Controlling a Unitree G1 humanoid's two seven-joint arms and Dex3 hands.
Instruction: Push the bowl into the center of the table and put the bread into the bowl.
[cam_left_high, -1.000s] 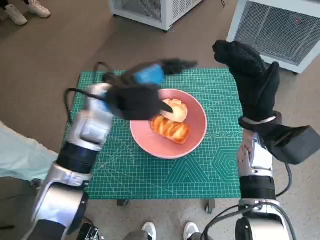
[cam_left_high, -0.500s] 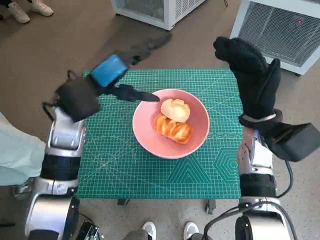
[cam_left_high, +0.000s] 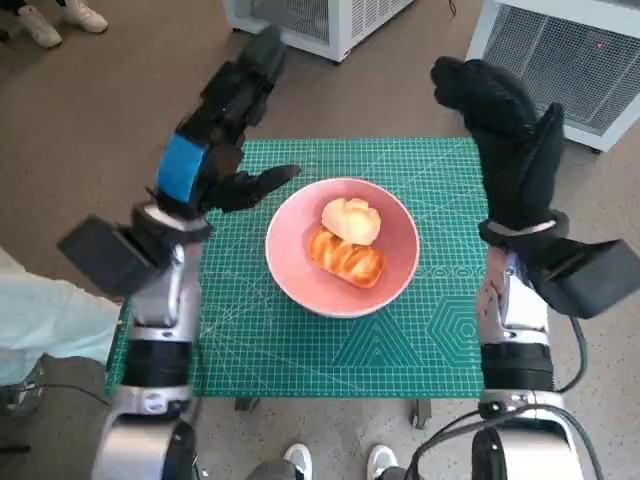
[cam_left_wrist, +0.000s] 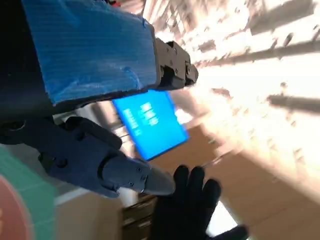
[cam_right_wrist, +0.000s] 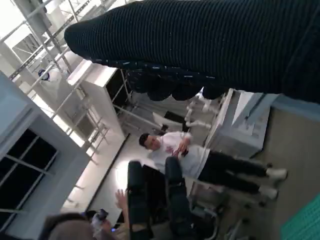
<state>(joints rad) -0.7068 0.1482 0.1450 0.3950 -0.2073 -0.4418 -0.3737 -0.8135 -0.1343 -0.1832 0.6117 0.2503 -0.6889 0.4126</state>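
Pink bowl (cam_left_high: 342, 248) is shown near the middle of the green cutting mat (cam_left_high: 300, 340) that covers the small table, with two pieces of bread (cam_left_high: 346, 240) lying inside it: a pale round bun toward the far side and a golden, ridged pastry just beside it on the near side, the two touching. Left hand (cam_left_high: 215, 135) is raised above the mat's far left corner, blue tape on its back, fingers extended and apart, nothing held; its thumb points toward the bowl's rim without touching it. Right hand (cam_left_high: 505, 140) is held upright over the mat's far right edge, well apart from the bowl, its gloved fingers extended and nothing grasped. White ventilated cabinets (cam_left_high: 560, 55) are seen on the floor beyond the table. A standing person (cam_right_wrist: 200, 160) is visible in the right wrist view.
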